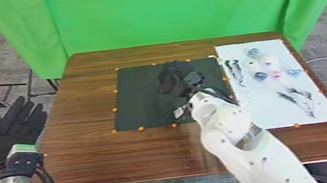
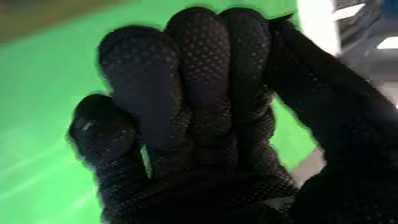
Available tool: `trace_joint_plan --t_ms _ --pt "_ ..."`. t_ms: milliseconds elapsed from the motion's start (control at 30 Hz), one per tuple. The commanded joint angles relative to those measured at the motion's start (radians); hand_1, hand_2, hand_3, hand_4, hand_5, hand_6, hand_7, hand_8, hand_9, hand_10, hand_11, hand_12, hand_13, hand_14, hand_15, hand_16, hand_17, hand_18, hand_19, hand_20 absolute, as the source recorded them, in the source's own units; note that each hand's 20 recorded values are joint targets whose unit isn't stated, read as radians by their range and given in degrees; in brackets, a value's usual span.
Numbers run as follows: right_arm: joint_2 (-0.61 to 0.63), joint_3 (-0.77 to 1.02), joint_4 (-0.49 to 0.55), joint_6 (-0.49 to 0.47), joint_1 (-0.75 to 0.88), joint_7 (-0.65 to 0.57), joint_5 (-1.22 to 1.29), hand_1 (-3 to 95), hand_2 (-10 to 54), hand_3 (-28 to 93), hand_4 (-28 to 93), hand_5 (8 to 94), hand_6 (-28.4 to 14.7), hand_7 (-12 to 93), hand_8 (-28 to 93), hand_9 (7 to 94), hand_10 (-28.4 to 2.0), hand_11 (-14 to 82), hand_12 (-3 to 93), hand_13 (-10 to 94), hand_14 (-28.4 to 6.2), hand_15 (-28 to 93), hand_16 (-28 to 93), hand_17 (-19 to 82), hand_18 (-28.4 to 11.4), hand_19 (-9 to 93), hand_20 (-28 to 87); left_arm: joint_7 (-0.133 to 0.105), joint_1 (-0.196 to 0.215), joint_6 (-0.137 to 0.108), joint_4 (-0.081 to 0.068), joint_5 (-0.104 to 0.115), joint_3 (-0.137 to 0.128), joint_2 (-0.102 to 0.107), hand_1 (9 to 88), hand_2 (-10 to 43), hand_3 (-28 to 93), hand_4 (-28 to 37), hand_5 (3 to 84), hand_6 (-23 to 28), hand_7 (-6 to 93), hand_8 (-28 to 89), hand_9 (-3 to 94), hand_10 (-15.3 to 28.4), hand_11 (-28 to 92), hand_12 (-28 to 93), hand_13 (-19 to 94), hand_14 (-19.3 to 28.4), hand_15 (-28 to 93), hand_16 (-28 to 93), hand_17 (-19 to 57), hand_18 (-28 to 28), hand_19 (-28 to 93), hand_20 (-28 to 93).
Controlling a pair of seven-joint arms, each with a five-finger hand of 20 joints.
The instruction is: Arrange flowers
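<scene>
Although their finer parts are hard to make out, the flowers (image 1: 261, 75) lie on the white sheet (image 1: 270, 116) at the right of the head view. Near the centre, over the dark mat (image 1: 143, 102), the right hand (image 1: 172, 75) is loosely open; whether it holds anything cannot be told. At the left edge, the left hand (image 1: 12, 128) is open, fingers straight.

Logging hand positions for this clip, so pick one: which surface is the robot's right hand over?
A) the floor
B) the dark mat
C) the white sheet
B: in the head view the right hand is over the dark mat, left of the white sheet.
</scene>
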State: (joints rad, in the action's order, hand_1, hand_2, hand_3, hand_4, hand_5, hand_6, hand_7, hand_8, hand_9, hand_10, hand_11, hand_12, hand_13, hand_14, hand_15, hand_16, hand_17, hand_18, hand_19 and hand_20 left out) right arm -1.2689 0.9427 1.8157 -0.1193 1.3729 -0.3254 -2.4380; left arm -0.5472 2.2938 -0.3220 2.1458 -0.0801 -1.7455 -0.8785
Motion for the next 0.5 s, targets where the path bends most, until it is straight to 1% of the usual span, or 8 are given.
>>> trace_joint_plan --t_ms 33,100,167,233,300,367,433,500 --pt "-0.137 -0.027 -0.056 -0.112 0.063 -0.048 0.095 34.6 -9.5 89 5 77.7 -5.1 50 26 93.4 -7.7 23.7 52.8 88 -8.0 45 40 53 -20.7 93 43 0.041 -0.058 -0.045 -0.011 -0.015 0.031 0.014 30.0 17.3 73 -28.3 48.7 7.7 16.6 -10 43.7 15.1 26 11 32 16.0 49 -10 -3.3 13.1 40 10" --pt "-0.147 -0.036 -0.082 -0.105 0.069 -0.035 0.047 34.7 -9.5 89 5 77.6 -5.1 50 27 93.3 -7.9 23.8 52.9 87 -8.0 45 40 53 -20.8 93 44 0.05 -0.076 -0.034 -0.02 -0.011 0.043 0.016 30.0 17.3 73 -28.3 48.9 7.8 16.7 -10 43.9 15.1 27 10 33 15.9 49 -10 -3.3 13.1 40 10" --pt "-0.151 -0.05 -0.095 -0.09 0.067 -0.03 0.04 34.8 -9.5 89 5 77.5 -5.1 51 26 93.1 -7.8 23.9 53.0 87 -8.0 45 40 53 -20.8 93 44 0.058 -0.075 -0.039 -0.018 -0.017 0.043 0.017 30.0 17.3 73 -28.3 49.0 7.9 16.7 -10 44.2 15.1 27 10 33 15.8 49 -10 -3.3 13.1 40 10" --pt "-0.15 -0.065 -0.102 -0.031 0.077 -0.012 0.038 34.9 -9.5 89 5 77.4 -5.2 51 26 93.1 -7.8 23.9 52.8 87 -8.0 45 40 53 -20.8 93 44 0.064 -0.081 -0.046 -0.017 -0.01 0.045 0.019 30.1 17.4 73 -28.3 49.1 8.0 16.7 -10 44.3 15.0 27 10 33 15.7 49 -10 -3.2 13.1 40 10" --pt "-0.157 -0.074 -0.109 -0.026 0.078 -0.001 0.021 34.9 -9.5 89 5 77.4 -5.2 51 26 93.1 -7.7 24.1 52.4 87 -8.1 46 40 53 -20.7 93 45 0.063 -0.09 -0.035 -0.022 -0.001 0.049 0.026 30.1 17.4 73 -28.3 49.1 8.0 16.7 -10 44.4 14.9 27 10 33 15.7 49 -11 -3.2 13.1 40 10" --pt "-0.166 -0.086 -0.122 -0.036 0.072 -0.001 -0.023 34.9 -9.5 89 6 77.3 -5.2 51 26 93.0 -7.8 24.6 52.3 87 -8.1 48 40 54 -20.3 93 47 0.071 -0.1 -0.043 -0.024 -0.013 0.054 0.032 30.1 17.6 73 -28.3 49.2 8.1 16.6 -10 44.5 14.8 27 10 33 15.7 49 -11 -3.2 13.1 40 10" --pt "-0.171 -0.104 -0.135 -0.037 0.054 -0.024 -0.041 34.9 -9.5 89 6 77.3 -5.2 51 26 92.9 -8.1 25.0 52.5 87 -7.9 48 40 54 -20.0 93 49 0.073 -0.115 -0.04 -0.027 -0.005 0.064 0.035 30.0 17.7 74 -28.3 49.2 8.0 16.7 -10 44.6 14.9 27 10 34 15.7 49 -10 -3.1 13.1 40 10" --pt "-0.169 -0.117 -0.138 -0.052 0.037 -0.048 -0.052 34.9 -9.5 88 6 77.2 -5.2 51 26 92.9 -8.2 25.2 52.5 87 -7.8 48 40 54 -19.9 93 50 0.076 -0.133 -0.043 -0.031 -0.012 0.081 0.041 29.9 17.8 74 -28.3 49.2 8.1 16.7 -10 44.7 14.9 27 10 34 15.7 49 -10 -3.1 13.1 40 10"
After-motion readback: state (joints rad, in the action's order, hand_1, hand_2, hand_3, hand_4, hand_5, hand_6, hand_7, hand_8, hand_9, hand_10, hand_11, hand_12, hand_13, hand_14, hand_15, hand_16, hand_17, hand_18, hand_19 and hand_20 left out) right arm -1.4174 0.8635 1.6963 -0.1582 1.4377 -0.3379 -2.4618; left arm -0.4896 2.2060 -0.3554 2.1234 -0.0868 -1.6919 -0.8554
